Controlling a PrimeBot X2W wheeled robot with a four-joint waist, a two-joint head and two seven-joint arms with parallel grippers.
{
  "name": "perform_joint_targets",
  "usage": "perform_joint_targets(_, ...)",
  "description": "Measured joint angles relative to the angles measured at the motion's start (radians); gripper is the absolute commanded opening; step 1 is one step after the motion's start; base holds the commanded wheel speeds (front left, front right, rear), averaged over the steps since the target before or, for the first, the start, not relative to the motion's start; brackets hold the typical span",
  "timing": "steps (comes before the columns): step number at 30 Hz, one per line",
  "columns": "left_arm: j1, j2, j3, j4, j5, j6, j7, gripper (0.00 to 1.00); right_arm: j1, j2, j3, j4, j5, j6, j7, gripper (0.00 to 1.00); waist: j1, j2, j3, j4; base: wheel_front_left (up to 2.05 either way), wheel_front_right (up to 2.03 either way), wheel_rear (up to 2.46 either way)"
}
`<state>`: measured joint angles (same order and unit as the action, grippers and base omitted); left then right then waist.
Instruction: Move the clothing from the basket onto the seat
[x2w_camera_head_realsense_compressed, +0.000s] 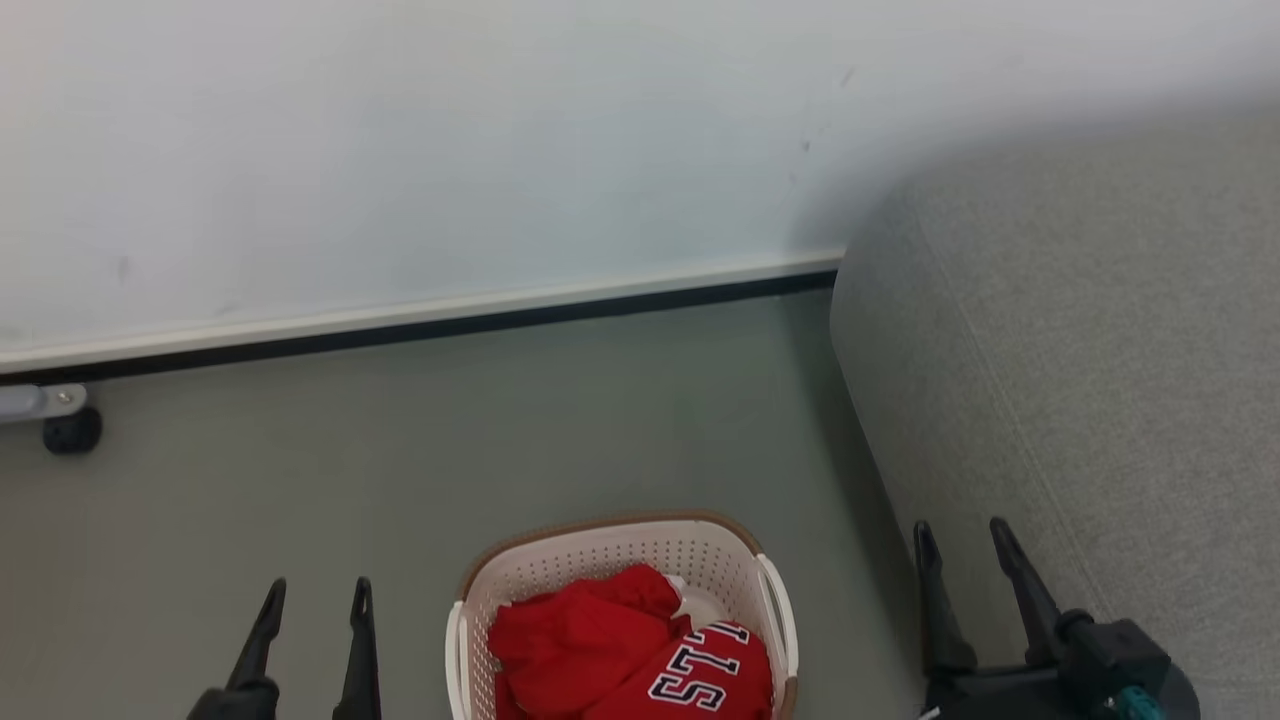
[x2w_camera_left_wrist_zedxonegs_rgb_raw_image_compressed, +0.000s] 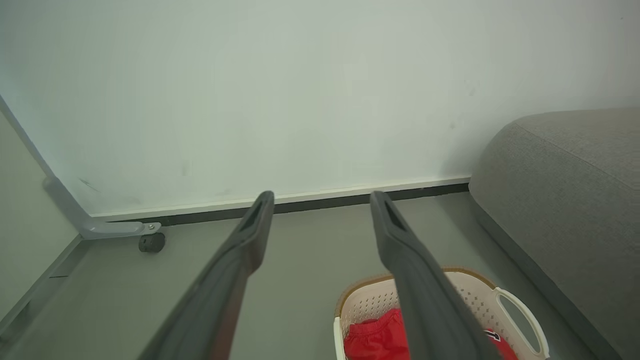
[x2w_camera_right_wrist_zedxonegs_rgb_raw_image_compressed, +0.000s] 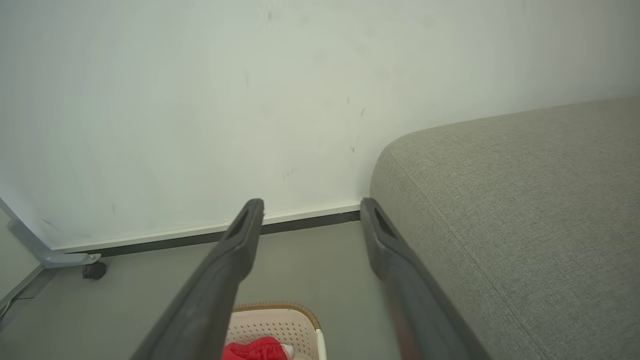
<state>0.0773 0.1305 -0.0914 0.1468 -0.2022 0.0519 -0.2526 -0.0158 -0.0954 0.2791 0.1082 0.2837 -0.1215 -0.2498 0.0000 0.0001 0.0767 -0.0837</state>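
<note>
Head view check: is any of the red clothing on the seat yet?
No, the clothing lies bundled inside the basket, which stands on the floor beside the seat.

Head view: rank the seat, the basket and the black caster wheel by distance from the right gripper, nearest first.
1. seat: directly beside the right gripper, on its right.
2. basket: to its left, lower centre.
3. caster wheel: far left, well beyond the basket.
</note>
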Motion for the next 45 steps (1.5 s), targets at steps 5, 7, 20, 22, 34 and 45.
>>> perform_joint_targets(5,-0.042,0.002,-0.015,-0.003,0.014,-0.008,0.0,1.0,-0.032,0.006,-0.011,-0.02,-0.013,0.0,-0.004,1.0,0.0001,0.0,0.05,-0.012,0.0,0.0,0.0)
perform_joint_targets(7,-0.061,0.007,-0.023,-0.001,0.02,-0.011,0.0,1.0,-0.044,0.008,-0.014,-0.035,-0.014,0.0,-0.004,1.0,0.0001,0.0,0.077,-0.02,0.0,0.0,0.0)
perform_joint_targets(20,-0.232,0.025,-0.134,0.074,0.093,-0.074,0.045,1.0,-0.171,0.021,-0.051,-0.079,-0.022,-0.001,-0.007,1.0,0.0002,0.0001,0.261,-0.077,0.0,0.0,0.0)
perform_joint_targets(22,-0.255,0.024,-0.15,0.09,0.102,-0.081,0.057,1.0,-0.19,0.022,-0.059,-0.087,-0.022,-0.001,-0.007,1.0,0.0002,0.0001,0.29,-0.085,0.0,0.0,0.0)
perform_joint_targets(34,-0.416,0.033,-0.195,0.24,0.152,-0.116,0.123,1.0,-0.292,0.035,-0.078,-0.121,-0.022,-0.002,-0.007,1.0,0.0002,0.0002,0.47,-0.133,0.0,0.0,0.0)
perform_joint_targets(45,-0.57,0.096,-0.243,0.324,0.225,-0.149,0.163,1.0,-0.395,0.041,-0.072,-0.156,-0.021,-0.002,-0.007,1.0,0.0001,0.0002,0.635,-0.173,0.0,0.0,0.0)
